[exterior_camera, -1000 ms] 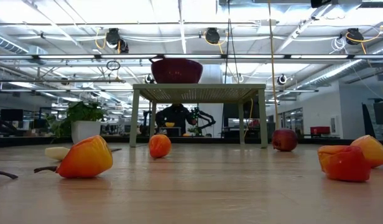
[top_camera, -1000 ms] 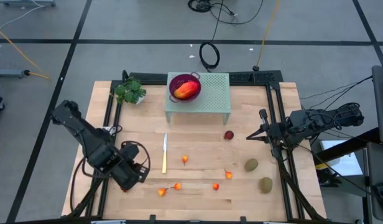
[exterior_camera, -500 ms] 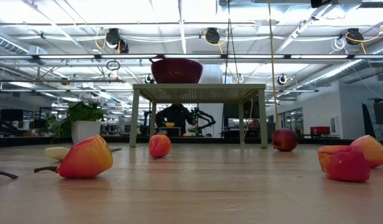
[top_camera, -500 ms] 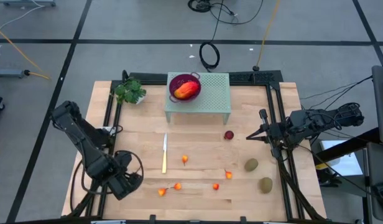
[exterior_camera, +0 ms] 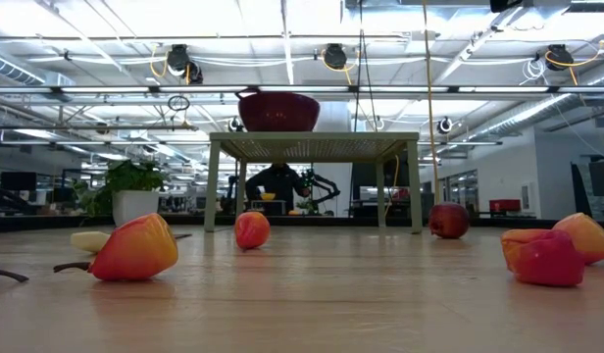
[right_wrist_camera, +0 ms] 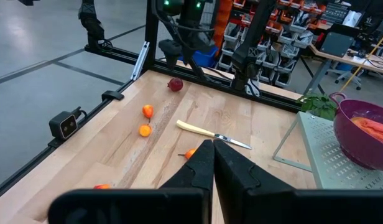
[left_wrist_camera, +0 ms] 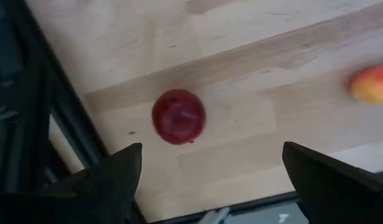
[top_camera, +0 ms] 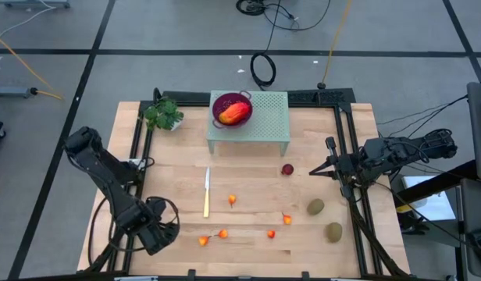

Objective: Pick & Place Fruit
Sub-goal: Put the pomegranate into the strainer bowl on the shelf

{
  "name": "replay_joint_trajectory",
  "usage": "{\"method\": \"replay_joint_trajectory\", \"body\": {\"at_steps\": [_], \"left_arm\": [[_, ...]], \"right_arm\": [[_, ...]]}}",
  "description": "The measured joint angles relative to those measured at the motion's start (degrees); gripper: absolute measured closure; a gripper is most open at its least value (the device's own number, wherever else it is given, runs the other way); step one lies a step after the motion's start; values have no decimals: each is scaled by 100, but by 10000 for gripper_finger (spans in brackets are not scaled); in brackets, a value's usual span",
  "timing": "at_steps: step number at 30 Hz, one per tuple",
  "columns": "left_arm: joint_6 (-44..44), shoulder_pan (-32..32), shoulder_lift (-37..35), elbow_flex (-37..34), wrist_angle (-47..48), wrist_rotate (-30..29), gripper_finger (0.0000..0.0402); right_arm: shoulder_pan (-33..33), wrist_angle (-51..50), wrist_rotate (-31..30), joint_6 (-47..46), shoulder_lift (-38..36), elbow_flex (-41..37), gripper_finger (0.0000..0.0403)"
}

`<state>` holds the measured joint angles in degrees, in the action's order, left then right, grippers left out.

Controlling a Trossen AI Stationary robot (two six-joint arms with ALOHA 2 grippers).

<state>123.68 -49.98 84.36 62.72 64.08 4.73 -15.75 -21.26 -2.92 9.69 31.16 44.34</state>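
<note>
Showing dark red ball (left_wrist_camera: 178, 116) under left end effector (left_wrist_camera: 210, 171) (hidden overhead)

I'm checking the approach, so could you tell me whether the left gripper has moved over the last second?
Yes. In the high view the left gripper has drifted away from the knife, toward the table's near edge.

The left arm reaches along the table's left side toward its near corner, wrist bent downward. Its dark two-finger left gripper (left_wrist_camera: 207, 180) points down at the tabletop — the two fingers (left_wrist_camera: 104, 183) stand wide apart, nothing between them. The right arm lies over the table's right edge, stretched inward. Its dark two-finger right gripper (top_camera: 314, 172) is pressed closed — the fingers (right_wrist_camera: 201, 165) meet tip to tip, holding nothing.
</note>
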Motion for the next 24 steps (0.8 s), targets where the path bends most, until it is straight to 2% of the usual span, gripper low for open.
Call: {"method": "replay_joint_trajectory", "body": {"at_steps": [8, 12, 24], "left_arm": [[294, -142, 0, -272, -125, 38, 25], [314, -202, 0, -416, -207, 252, 35], [589, -310, -2, -1155, -1300, 287, 41]], "right_arm": [[1, 0, -1, -2, 0, 0, 399], [0, 0, 0, -2, -2, 0, 399], [1, 0, 0, -2, -1, 0, 399]]}}
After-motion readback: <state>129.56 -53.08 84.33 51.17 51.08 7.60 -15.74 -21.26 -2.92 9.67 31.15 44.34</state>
